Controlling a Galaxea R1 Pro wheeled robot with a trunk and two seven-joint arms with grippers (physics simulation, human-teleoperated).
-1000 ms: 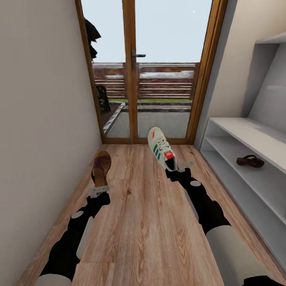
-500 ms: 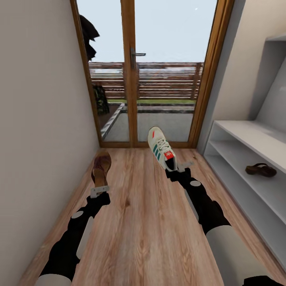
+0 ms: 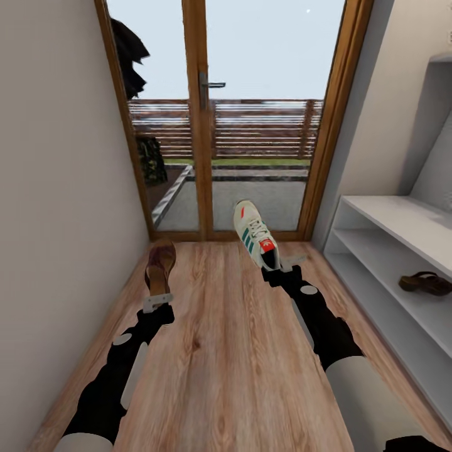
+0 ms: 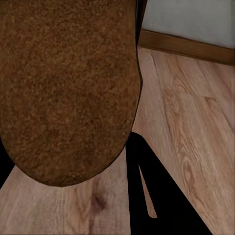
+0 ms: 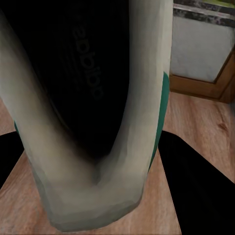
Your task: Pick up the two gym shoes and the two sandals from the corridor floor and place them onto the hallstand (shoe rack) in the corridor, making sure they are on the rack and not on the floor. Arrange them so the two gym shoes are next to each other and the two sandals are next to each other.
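While carrying: I have one shoe in each arm, both lifted off the corridor floor [image 3: 220,351] and not yet brought to the hallstand [image 3: 376,216].
Left pincer: the left pincer [image 3: 157,302] is pinching one brown sandal [image 3: 159,267] by its heel end, toe pointing toward the glass door [image 3: 251,125]; in the left wrist view the sandal's footbed [image 4: 68,88] hangs above the planks.
Right pincer: the right pincer [image 3: 284,267] is pinching one gym shoe [image 3: 254,233] at the heel, toe up and away from me; the right wrist view looks into its dark opening [image 5: 88,98].
Rack: a second sandal [image 3: 425,283] already lies on the hallstand's lower shelf, near that shelf's front edge and well apart from both arms.
Step in hand: by my reading this is the carrying leg, with the unit off to my right side.
Next move: I judge I need to turn toward the shelves and set the held sandal just beside its mate, then put the sneaker down on the rack with room left alongside for its pair.
Count, sandals: two, one held, one shelved.
Count, gym shoes: one, held; where the other is I cannot tell.
Count, pincers: two, both loaded.
Progress: roughly a quarter done, as I judge it, with one of four on the rack.
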